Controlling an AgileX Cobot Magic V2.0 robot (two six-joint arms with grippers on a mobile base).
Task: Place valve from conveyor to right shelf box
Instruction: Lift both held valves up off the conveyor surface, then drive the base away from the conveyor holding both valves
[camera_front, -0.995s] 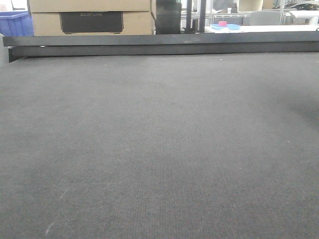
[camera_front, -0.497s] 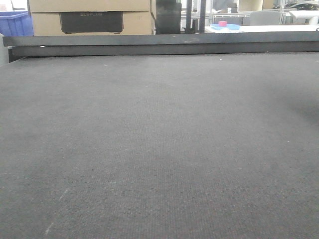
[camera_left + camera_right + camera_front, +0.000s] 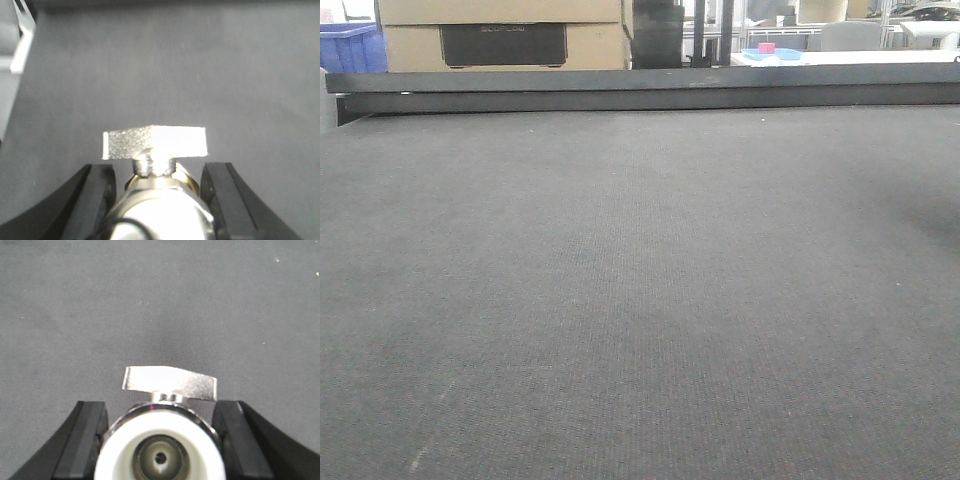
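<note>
While left gripper [image 3: 159, 172] clamps valve [image 3: 155, 141], conveyor [image 3: 165, 60] beneath

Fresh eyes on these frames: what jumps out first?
Each wrist view is filled by a silvery valve clamped between black fingers: the left valve in the left gripper, T-handle up, and the right valve in the right gripper, white end cap facing the camera. The front view is nearly all dark grey conveyor, with a black rail along its far edge.

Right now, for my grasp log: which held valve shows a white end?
The right-held valve, in the right gripper: a white ring faces its camera. The left-held valve, in the left gripper, shows only silvery metal.
</note>
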